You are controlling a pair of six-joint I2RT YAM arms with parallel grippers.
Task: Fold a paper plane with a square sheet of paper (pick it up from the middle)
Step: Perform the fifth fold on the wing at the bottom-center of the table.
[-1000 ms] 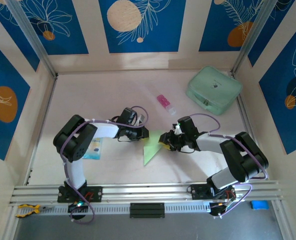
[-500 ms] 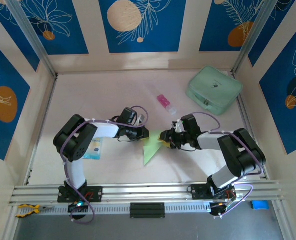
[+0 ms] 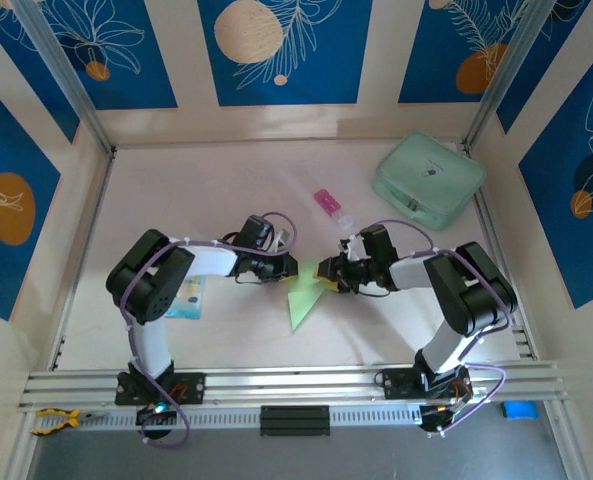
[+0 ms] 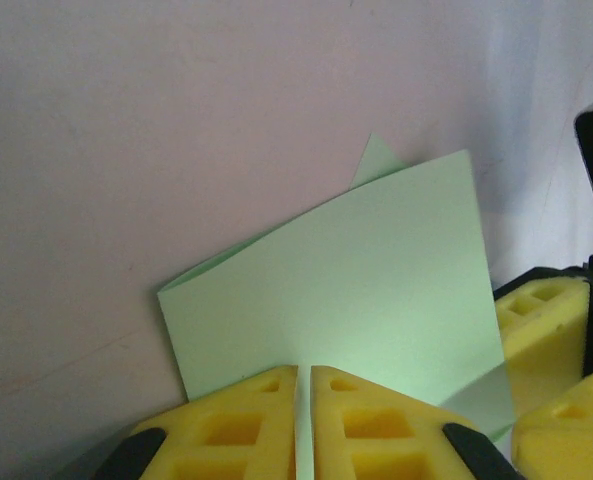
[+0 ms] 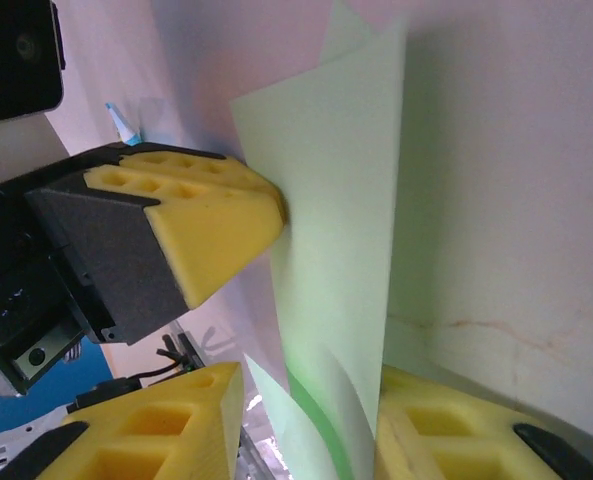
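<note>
Lime-green paper point(image 3: 301, 298), part-folded into a point, lies mid-counter point(image 3: 196, 200) between the two arms. The left jaws are nearly shut at one edge, and the sheet lies against the tips of their yellow pads point(image 4: 376, 410), not gripped between them. The right jaws stand part open astride the opposite side, with the paper passing through the gap. A mint case point(image 3: 428, 180) sits far right, a pink tube point(image 3: 330, 207) nearer the middle, and a packet point(image 3: 188, 297) by the left arm.
</note>
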